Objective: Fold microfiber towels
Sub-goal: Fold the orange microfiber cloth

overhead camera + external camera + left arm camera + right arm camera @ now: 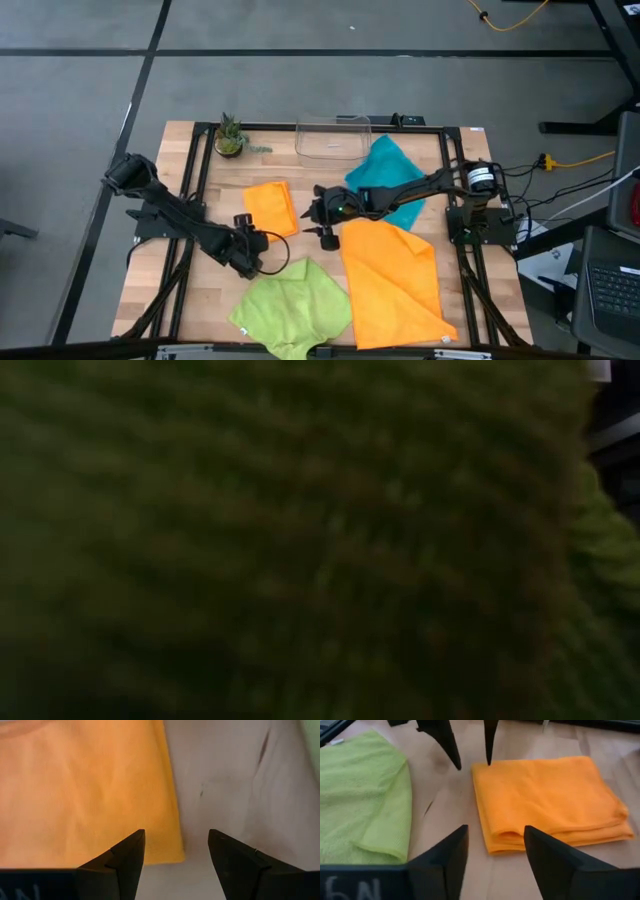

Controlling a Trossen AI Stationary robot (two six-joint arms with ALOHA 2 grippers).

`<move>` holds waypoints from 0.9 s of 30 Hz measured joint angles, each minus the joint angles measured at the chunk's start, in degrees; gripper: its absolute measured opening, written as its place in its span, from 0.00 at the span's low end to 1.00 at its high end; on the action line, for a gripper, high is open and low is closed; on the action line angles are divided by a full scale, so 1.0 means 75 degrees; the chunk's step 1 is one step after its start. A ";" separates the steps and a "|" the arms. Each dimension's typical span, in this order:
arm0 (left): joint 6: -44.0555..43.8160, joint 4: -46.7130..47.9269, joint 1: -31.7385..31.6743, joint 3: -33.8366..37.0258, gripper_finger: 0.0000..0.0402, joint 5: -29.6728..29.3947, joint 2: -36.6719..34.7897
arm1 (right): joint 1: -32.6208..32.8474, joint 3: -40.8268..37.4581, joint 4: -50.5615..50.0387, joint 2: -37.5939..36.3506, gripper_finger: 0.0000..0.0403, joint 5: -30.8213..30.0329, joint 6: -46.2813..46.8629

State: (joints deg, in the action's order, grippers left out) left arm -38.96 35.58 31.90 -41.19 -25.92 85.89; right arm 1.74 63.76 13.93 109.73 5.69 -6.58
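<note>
From above you see a folded orange towel mid-table, the left gripper just below its corner and the right gripper just beside its right edge; a larger orange towel lies beside the lime green towel; the teal towel sits under the right arm, near the clear bin.

Clear plastic bin and potted plant at table's far edge

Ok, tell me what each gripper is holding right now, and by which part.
Nothing is held. The left gripper stands open at the folded orange towel's corner; the right gripper is open just short of its edge.
</note>
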 joint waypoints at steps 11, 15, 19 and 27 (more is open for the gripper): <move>-0.0015 -0.0069 0.0000 0.0000 0.53 -0.0040 -0.0003 | 0.0015 0.0589 0.0413 0.0799 0.70 -0.0001 -0.0068; -0.0015 -0.0048 0.0000 0.0000 0.53 -0.0068 -0.0006 | 0.0046 0.0607 0.0402 0.0974 0.70 -0.0003 -0.0172; -0.0015 -0.0048 0.0000 0.0000 0.53 -0.0219 -0.0006 | 0.0165 0.0605 0.0454 0.1157 0.70 0.0046 -0.1121; -0.0189 -0.0044 0.0000 0.0000 0.53 -0.0224 -0.0009 | 0.0211 0.0836 0.0683 0.1681 0.70 -0.0074 -0.1360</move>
State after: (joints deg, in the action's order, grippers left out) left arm -40.38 35.26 31.90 -41.19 -27.59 85.82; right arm 3.32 70.03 19.05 122.34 5.14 -16.78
